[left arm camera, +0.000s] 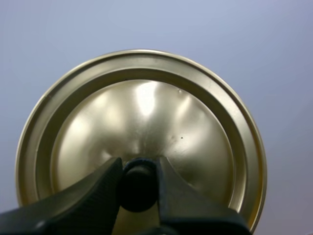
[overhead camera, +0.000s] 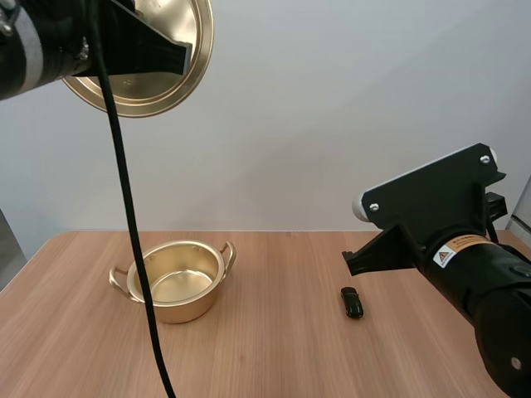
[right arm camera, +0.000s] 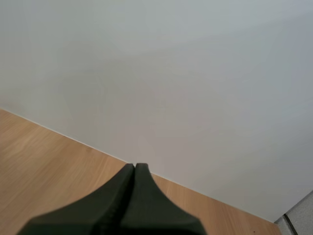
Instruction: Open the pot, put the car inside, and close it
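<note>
A gold pot stands open on the wooden table, left of centre, with nothing visible inside. Its gold lid hangs high in the air at the upper left, tilted on edge. My left gripper is shut on the lid's black knob, the lid facing the camera. A small black toy car lies on the table right of centre. My right gripper is shut on nothing, its fingers together as one wedge above the table's far edge. In the high view its tip hovers well above and behind the car.
The wooden table meets a plain white wall at its far edge. Open tabletop lies between the pot and the car and in front of both.
</note>
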